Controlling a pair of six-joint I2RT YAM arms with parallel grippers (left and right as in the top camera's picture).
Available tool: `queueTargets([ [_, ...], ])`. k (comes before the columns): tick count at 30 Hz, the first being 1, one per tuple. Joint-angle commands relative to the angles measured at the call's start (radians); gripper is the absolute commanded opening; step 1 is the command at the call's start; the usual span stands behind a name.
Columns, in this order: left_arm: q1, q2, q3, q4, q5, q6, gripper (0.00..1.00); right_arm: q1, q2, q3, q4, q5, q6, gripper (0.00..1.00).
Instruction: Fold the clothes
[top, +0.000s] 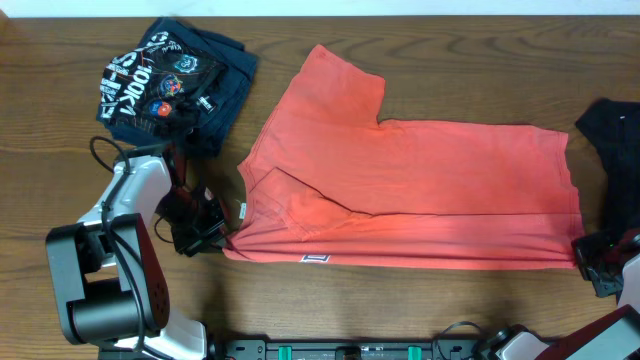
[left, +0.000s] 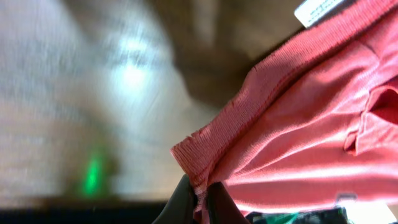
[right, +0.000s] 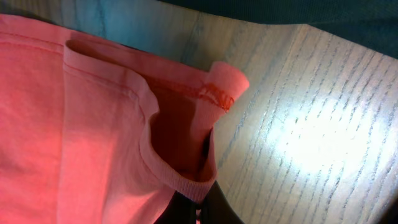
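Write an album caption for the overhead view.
Left gripper and right gripper pinch the coral-red T-shirt by its near corners on the table.

The T-shirt (top: 420, 190) lies flat across the middle of the tabletop (top: 60, 80). A second garment (top: 175, 85) lies behind its left end, and a third garment (top: 612, 135) lies just beside its right end. The left fingers (left: 177, 208) pinch its near-left corner, the right fingers (right: 221, 211) its near-right corner.

— How many garments are on the surface (top: 60, 130)?
— Three: one coral-red T-shirt (top: 420, 190) in the middle, one navy printed one (top: 175, 85) far left, one black one (top: 612, 135) at the right edge.
— And arms?
— Two: one left arm (top: 125, 200), one right arm (top: 600, 340).
— White labels on the red shirt?
— Two: one collar label (top: 242, 211), one hem label (top: 315, 259).
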Motion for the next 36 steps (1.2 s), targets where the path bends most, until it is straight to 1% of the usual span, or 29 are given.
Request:
queueTargets([
  [1, 0.017, -0.012, -0.032, -0.019, -0.039, 0.056, 0.06, -0.027, -0.009, 0.027, 0.004, 0.05, 0.018, 0.01],
  [7, 0.017, -0.012, -0.093, -0.046, -0.039, 0.057, 0.06, -0.027, -0.009, 0.027, -0.009, 0.056, 0.018, 0.01],
  [9, 0.017, -0.015, -0.095, -0.064, 0.005, 0.063, 0.06, -0.027, -0.009, 0.027, -0.008, 0.056, 0.018, 0.01],
  [10, 0.017, -0.017, -0.095, -0.063, 0.022, 0.064, 0.06, -0.027, -0.009, 0.027, -0.008, 0.056, 0.018, 0.02],
  [11, 0.017, -0.022, -0.095, -0.059, 0.025, 0.063, 0.07, -0.027, -0.009, 0.027, -0.006, 0.056, 0.018, 0.06],
  [12, 0.017, -0.026, -0.095, -0.051, 0.024, 0.064, 0.12, -0.027, -0.009, 0.027, -0.002, 0.054, 0.018, 0.14],
  [13, 0.017, -0.03, -0.095, -0.044, 0.024, 0.063, 0.17, -0.027, -0.009, 0.027, 0.002, 0.042, 0.018, 0.26],
  [14, 0.017, -0.032, -0.094, -0.038, 0.025, 0.063, 0.25, -0.027, -0.009, 0.027, 0.006, 0.024, 0.018, 0.34],
  [15, 0.017, -0.034, -0.092, -0.035, 0.025, 0.063, 0.36, -0.027, -0.01, 0.028, 0.011, 0.002, 0.017, 0.4],
  [16, 0.017, -0.035, -0.087, -0.037, 0.025, 0.063, 0.52, -0.027, -0.01, 0.029, 0.018, -0.019, 0.01, 0.43],
  [17, 0.017, -0.037, -0.078, -0.046, 0.025, 0.063, 0.54, -0.027, -0.01, 0.03, 0.028, -0.031, -0.003, 0.44],
  [20, 0.017, -0.051, -0.037, -0.091, 0.033, 0.068, 0.56, -0.027, -0.01, 0.06, 0.034, -0.106, -0.045, 0.44],
  [21, 0.016, -0.059, -0.017, -0.108, 0.064, 0.098, 0.56, -0.027, -0.01, 0.08, 0.039, -0.156, -0.076, 0.44],
  [22, 0.016, -0.069, 0.005, -0.118, 0.103, 0.135, 0.59, -0.027, -0.01, 0.1, 0.047, -0.21, -0.113, 0.44],
  [24, 0.014, -0.095, 0.066, -0.131, 0.176, 0.174, 0.63, -0.026, -0.01, 0.157, 0.06, -0.333, -0.166, 0.44],
  [26, 0.006, -0.127, 0.141, -0.13, 0.224, 0.203, 0.64, -0.021, -0.01, 0.221, 0.06, -0.434, -0.178, 0.45],
  [28, -0.013, -0.156, 0.222, -0.12, 0.233, 0.226, 0.65, -0.002, -0.01, 0.284, 0.058, -0.505, -0.182, 0.45],
  [30, -0.049, -0.174, 0.305, -0.096, 0.233, 0.245, 0.64, 0.036, -0.01, 0.341, 0.063, -0.513, -0.185, 0.45],
  [33, -0.129, -0.174, 0.412, -0.003, 0.21, 0.262, 0.64, 0.111, 0.0, 0.387, 0.109, -0.504, -0.214, 0.46],
  [36, -0.222, -0.158, 0.483, 0.103, 0.085, 0.253, 0.64, 0.194, 0.04, 0.427, 0.131, -0.43, -0.219, 0.49],
])
